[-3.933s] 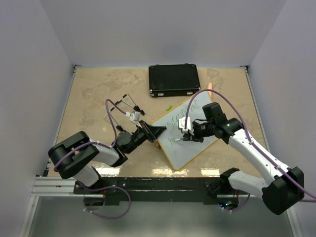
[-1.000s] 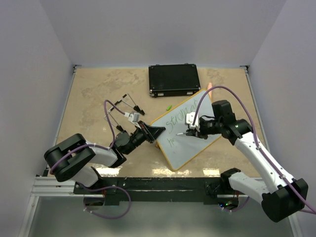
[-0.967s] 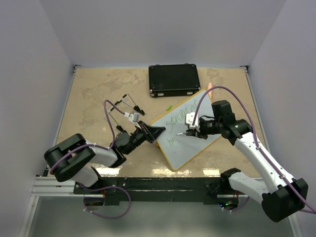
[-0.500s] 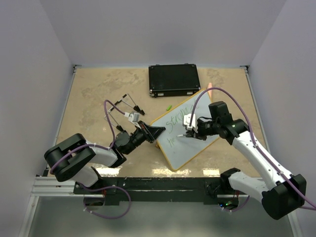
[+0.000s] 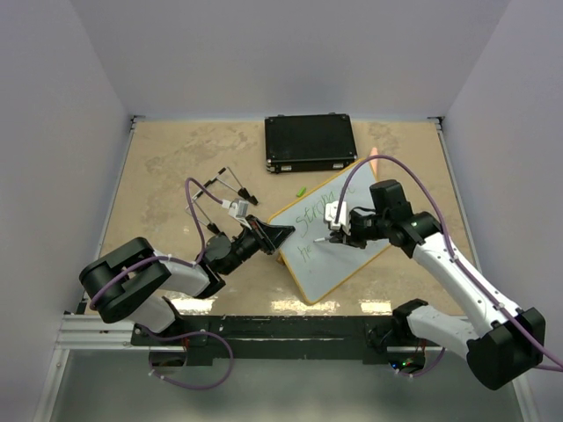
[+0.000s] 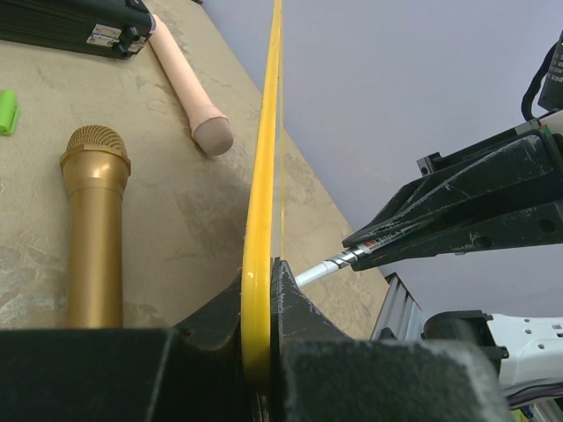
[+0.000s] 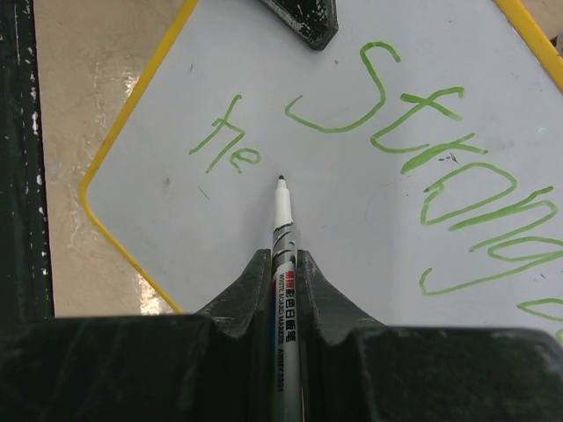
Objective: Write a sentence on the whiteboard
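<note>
The whiteboard, white with a yellow rim, lies at an angle right of the table's middle. My left gripper is shut on its left edge, the rim pinched between both fingers. My right gripper is shut on a white marker over the board. The marker's tip sits just right of a short green word that looks like "the". The sentence runs in green in two lines, the upper one starting "Strong". From the left wrist, the marker points at the board's face.
A black case lies behind the board. A green cap lies between the case and the board. A gold microphone and a pink cylinder lie on the table beyond the board's rim. Thin black-and-white parts sit left of centre.
My right gripper with the marker has shifted a little over the board. The left arm and the board have stayed put.
</note>
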Robot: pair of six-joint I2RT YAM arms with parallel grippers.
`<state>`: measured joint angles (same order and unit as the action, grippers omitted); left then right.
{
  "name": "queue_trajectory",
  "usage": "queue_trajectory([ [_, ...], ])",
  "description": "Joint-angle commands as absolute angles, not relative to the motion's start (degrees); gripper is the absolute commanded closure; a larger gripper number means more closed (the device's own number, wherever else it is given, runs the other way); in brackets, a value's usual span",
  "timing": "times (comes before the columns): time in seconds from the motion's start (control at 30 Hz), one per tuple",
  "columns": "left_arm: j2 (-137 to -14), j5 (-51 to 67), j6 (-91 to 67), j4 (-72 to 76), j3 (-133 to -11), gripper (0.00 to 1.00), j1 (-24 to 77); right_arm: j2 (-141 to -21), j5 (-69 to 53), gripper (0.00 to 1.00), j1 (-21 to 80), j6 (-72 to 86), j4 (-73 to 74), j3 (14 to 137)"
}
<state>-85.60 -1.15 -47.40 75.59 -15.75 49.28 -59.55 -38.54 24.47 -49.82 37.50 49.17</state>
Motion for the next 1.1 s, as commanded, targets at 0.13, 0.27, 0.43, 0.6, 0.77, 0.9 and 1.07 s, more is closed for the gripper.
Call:
queue_trajectory([
  [0.13,-86.48,-0.79,-43.24,75.59,-16.52,1.00,49.39,-60.12,-38.76,1.00,25.49,-48.52,35.42,48.96],
  [0.27,-86.66,-0.62,-43.33,75.85,-16.52,1.00,49.48,-60.56,-38.85,1.00,25.93,-48.60,35.59,49.04],
  [0.43,-86.49,-0.79,-43.24,75.67,-16.44,1.00,49.39,-60.91,-38.41,1.00,26.19,-48.87,36.03,48.96],
  [0.6,-86.22,-0.97,-42.98,75.41,-16.44,1.00,49.48,-61.44,-37.80,1.00,26.45,-49.83,37.35,49.04],
  [0.77,-85.69,-1.14,-42.89,75.15,-16.08,1.00,49.39,-61.35,-37.18,1.00,26.54,-50.54,38.32,48.87],
  [0.9,-85.52,-1.32,-42.80,75.06,-16.00,1.00,49.39,-61.26,-36.83,1.00,26.46,-50.71,38.85,48.52],
  [1.07,-85.52,-1.49,-42.71,74.97,-16.00,1.00,49.40,-61.26,-35.69,1.00,26.46,-50.71,38.94,48.16],
])
